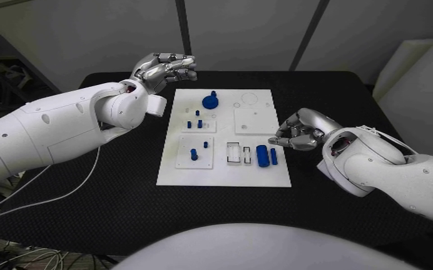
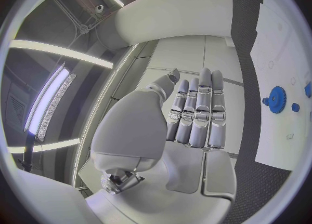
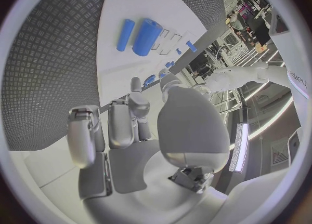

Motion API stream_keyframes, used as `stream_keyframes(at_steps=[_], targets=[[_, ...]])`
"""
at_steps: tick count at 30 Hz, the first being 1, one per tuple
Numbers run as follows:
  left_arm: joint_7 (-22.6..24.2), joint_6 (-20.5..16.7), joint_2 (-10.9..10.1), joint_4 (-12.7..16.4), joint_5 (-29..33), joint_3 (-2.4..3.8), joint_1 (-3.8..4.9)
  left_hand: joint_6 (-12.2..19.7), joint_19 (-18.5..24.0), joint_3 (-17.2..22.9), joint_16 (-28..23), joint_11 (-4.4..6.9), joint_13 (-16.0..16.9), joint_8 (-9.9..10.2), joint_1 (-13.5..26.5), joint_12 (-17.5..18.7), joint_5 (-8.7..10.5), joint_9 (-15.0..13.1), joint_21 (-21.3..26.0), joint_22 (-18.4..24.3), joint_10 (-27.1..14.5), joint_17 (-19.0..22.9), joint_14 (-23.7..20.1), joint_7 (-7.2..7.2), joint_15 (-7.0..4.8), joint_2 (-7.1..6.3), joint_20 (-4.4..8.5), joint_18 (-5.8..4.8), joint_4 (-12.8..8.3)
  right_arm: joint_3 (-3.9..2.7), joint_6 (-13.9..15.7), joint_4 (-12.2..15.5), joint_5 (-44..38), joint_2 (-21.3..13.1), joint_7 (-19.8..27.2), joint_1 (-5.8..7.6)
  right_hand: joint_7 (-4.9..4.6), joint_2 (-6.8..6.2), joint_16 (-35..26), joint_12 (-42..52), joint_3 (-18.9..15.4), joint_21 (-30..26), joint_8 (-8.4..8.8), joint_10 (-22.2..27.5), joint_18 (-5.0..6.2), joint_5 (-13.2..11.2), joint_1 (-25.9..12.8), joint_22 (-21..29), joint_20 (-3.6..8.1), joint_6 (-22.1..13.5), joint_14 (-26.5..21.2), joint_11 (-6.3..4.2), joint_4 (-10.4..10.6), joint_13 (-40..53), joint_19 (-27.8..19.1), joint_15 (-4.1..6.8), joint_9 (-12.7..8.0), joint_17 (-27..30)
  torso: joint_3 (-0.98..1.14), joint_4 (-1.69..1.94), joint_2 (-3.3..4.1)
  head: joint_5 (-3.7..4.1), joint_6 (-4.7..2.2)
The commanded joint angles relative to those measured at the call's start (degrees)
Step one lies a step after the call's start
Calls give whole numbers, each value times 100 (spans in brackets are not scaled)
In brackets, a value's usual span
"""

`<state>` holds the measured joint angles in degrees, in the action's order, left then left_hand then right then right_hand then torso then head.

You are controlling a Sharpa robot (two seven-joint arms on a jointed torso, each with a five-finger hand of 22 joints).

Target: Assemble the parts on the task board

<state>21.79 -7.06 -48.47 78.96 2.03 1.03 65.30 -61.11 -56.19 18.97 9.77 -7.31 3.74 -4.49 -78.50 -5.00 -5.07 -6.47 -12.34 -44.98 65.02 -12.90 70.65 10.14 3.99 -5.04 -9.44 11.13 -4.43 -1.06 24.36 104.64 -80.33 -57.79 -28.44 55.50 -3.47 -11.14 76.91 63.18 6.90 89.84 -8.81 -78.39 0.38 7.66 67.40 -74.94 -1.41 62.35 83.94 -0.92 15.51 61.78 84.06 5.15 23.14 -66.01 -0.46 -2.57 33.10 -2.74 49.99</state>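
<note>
The white task board point(image 1: 226, 176) lies mid-table. On it are a blue gear point(image 1: 210, 101) at the far end, small blue pegs point(image 1: 197, 122) in a block, two more pegs point(image 1: 193, 154) nearer me, and a thick blue cylinder point(image 1: 263, 155) beside a thin one point(image 1: 273, 155). My left hand point(image 1: 165, 70) hovers off the board's far left corner, fingers nearly straight and holding nothing. My right hand point(image 1: 300, 130) sits at the board's right edge next to the cylinders, fingers curled, nothing in it. The left wrist view shows the left hand point(image 2: 195, 120) and the gear point(image 2: 277, 99); the right wrist view shows the right hand point(image 3: 130, 125) and the cylinders point(image 3: 147, 36).
The black table point(image 1: 108, 207) stretches around the board on every side. A white cable point(image 1: 54, 195) trails over its left part. Raised white blocks point(image 1: 254, 120) and slotted holders point(image 1: 238, 153) stand on the board.
</note>
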Motion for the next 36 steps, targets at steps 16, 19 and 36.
stream_keyframes(at_steps=[16, 19, 36], targets=[[40, 79, 5, -5, 42, 2, 3, -13, -9, -33, -31, 17, 2, 3, -3, 19, 36, -3, 19, 15, -8, -4, 50, -24, -14, 45, -28, -81, -16, 1, -133, -26, -720, 353, -555, -241, -1, 38, 102, 197, -103, 16, 18, -79, -38, 47, 74, -1506, -7, -65, 229, 4, 108, 263, 594, -31, 197, -121, 4, -5, 4, 12, 1], [42, 87, 9, -5, 50, 2, 1, -12, -9, -37, -36, 16, 1, 4, 1, 20, 37, -3, 20, 19, -10, -5, 51, -23, -13, 45, -29, -81, -15, 2, -235, -75, -705, 383, -580, -245, 1, 42, 112, 229, -110, 16, 16, -94, -38, 50, 75, -1506, -7, -63, 232, 3, 108, 299, 594, -29, 217, -137, 3, -1, 0, 7, 1], [9, 153, 7, -11, 93, -1, -8, -2, -8, -80, -77, 9, -1, 10, 59, 22, 80, -2, 36, 65, -24, -12, 66, -17, -5, 56, -39, -83, 17, 12, -770, -230, -980, 577, -936, -322, -1, 64, 134, 251, -167, 16, 31, -92, -38, 46, 12, -1506, -7, -90, 232, 5, 121, 355, 594, -29, 324, -163, -2, -4, 3, -17, 1]])
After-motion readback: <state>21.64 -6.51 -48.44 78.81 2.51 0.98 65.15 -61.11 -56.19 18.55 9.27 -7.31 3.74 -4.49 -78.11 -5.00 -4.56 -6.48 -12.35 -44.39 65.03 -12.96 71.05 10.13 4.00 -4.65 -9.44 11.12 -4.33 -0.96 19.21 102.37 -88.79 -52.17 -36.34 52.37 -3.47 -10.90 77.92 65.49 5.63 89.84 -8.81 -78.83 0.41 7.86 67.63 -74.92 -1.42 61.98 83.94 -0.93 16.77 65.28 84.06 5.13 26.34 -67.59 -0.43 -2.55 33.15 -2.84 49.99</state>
